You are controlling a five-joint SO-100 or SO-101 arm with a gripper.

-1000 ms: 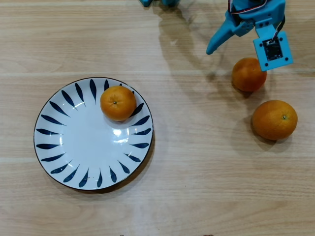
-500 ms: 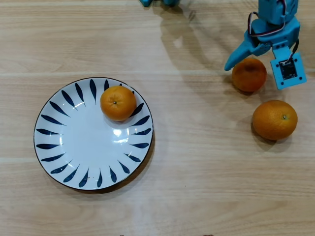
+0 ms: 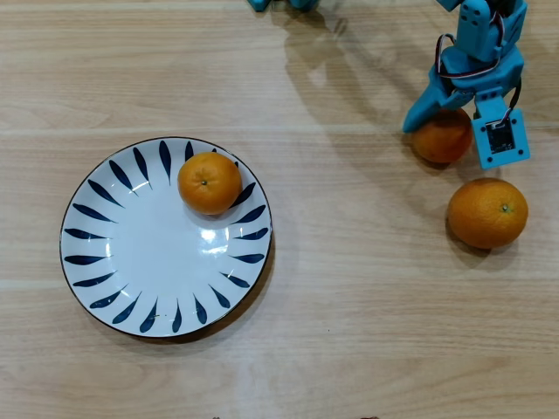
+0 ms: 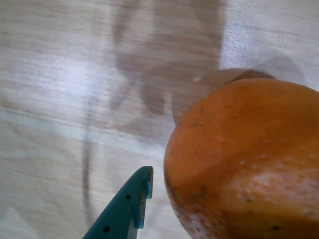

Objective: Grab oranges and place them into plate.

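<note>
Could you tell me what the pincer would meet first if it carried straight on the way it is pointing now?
The small orange it straddles: the pincer points down at it, with the fruit between its open jaws. The tabletop lies beneath; the remaining gap is unclear.

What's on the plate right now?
One small orange sits on the plate, near its upper rim in the overhead view. Nothing else shows there; the spot beneath it is hidden.
</note>
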